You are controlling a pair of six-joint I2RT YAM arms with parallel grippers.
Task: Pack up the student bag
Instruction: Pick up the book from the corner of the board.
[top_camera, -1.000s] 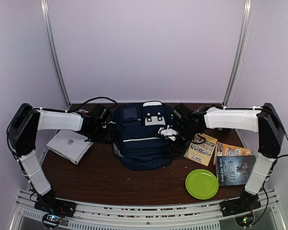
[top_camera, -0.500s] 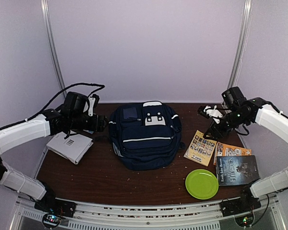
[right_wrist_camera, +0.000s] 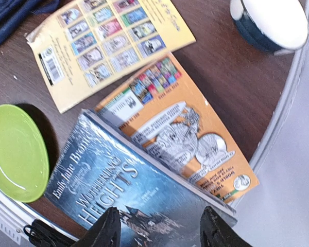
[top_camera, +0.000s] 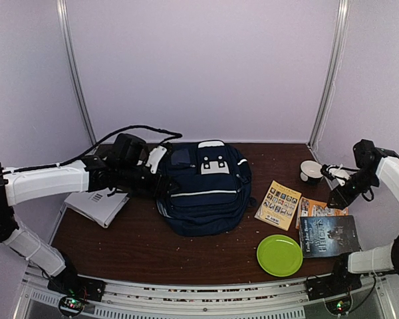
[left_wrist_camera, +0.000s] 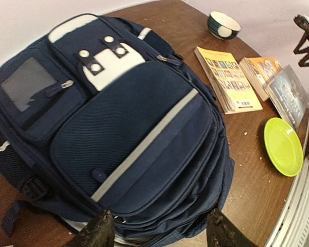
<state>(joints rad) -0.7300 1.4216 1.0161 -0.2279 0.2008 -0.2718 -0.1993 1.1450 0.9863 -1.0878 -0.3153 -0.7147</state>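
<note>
The bag (top_camera: 203,189) lies flat on its back in the middle of the table (top_camera: 139,242), a little toward 12 o'clock. Its top patch faces the far wall and its white stripe faces up. Every zip I can see looks closed, so I'd say nothing can go in until the main compartment is opened.

That seems to be why the left gripper (left_wrist_camera: 159,234) sits at the bag's 9 o'clock side. Its jaws are spread wide across the edge of the bag and I see nothing pinched between them. I can't tell whether the fingers (left_wrist_camera: 100,231) touch the fabric. From there it looks set to take a seam or a zip pull, or to hold the bag steady.

The right gripper (right_wrist_camera: 162,231) hangs over the books at 3 o'clock. Its jaws are partly spread and hold nothing. Below it the dark novel (right_wrist_camera: 118,185) overlaps the orange book (right_wrist_camera: 180,134), and the yellow book (right_wrist_camera: 108,46) lies just beside them, nearest the bag. They are fanned out and face up, probably so each can be picked off singly.

A green plate (top_camera: 279,255) sits at 5 o'clock and a bowl (top_camera: 311,171) at 2 o'clock. A white pad (top_camera: 96,203) lies at 9 o'clock, partly under the left arm.

The bag lies broad and slack, so I'd expect it to slide if it were pulled from one side only.
</note>
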